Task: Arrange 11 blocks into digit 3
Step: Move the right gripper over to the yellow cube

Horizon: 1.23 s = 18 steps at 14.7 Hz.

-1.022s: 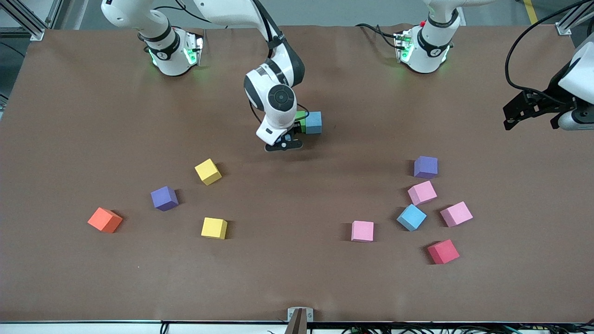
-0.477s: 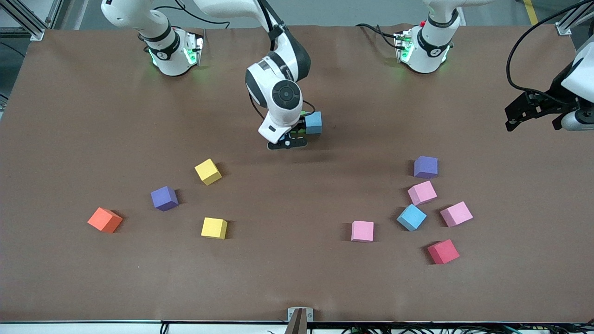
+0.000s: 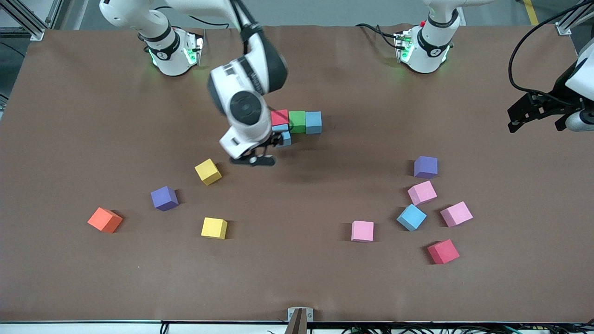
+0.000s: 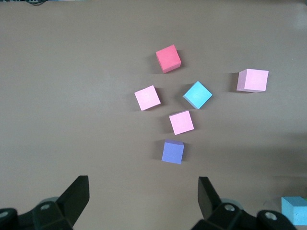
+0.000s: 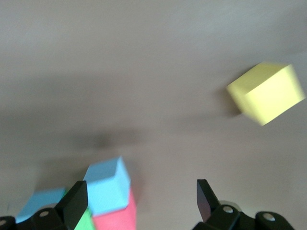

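- Right gripper point(image 3: 253, 160): jaws apart, empty, above the table just beside the started row point(image 3: 297, 121).
- Nearest loose yellow block point(image 3: 208, 171) lies toward the right arm's end, apparently tilted.
- Left gripper point(image 3: 533, 111): open, waiting.

A row of three touching blocks, red block point(image 3: 279, 117), green block point(image 3: 297, 121) and blue block point(image 3: 313, 122), lies on the tabletop point(image 3: 297, 278), with a light blue block point(image 3: 284, 137) touching the red block on its side nearer the front camera. The right gripper point(image 3: 253, 160) hangs empty beside the light blue block, toward the right arm's end of the tabletop, above the bare surface. The left gripper point(image 3: 533, 111) waits in the air, well apart from the row, at the left arm's end of the tabletop.
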Tool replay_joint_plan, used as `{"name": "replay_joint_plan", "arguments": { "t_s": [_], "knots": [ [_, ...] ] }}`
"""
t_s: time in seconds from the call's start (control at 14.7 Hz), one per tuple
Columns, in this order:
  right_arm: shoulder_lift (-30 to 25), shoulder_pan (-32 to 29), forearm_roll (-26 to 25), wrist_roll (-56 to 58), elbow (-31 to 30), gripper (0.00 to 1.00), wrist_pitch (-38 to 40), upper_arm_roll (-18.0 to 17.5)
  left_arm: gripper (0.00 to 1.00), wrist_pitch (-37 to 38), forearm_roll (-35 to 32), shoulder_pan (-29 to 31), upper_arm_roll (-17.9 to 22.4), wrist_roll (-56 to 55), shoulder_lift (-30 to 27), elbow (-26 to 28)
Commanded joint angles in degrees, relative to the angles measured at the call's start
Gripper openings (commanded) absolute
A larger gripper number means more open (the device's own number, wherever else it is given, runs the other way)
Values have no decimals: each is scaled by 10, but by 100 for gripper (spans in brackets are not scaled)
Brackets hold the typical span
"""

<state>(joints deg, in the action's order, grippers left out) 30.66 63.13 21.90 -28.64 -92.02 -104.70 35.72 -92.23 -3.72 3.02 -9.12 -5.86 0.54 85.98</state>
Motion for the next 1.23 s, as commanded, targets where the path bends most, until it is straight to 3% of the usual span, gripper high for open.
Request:
{"name": "replay_joint_plan", "arguments": {
  "t_s": [0.0, 0.2, 0.48, 0.82, 1.16],
  "knots": [
    [-5, -75, -8, 3, 6, 100, -10, -6, 100, -4, 9, 3, 1, 9, -4, 2],
    [-2, -135, -37, 78, 17, 100, -8, -4, 100, -3, 9, 3, 0, 10, -6, 1],
    [-1, -194, -36, 91, 3, 100, -13, -6, 100, -3, 10, 0, -1, 9, -5, -6],
    [-4, -216, -36, 373, -42, 100, -10, -30, 100, 0, 10, 2, -1, 10, -6, -6],
    [-31, -216, -37, 438, -86, 100, -9, -77, 100, 0, 11, 3, 0, 10, -5, -7]
  ]
}}
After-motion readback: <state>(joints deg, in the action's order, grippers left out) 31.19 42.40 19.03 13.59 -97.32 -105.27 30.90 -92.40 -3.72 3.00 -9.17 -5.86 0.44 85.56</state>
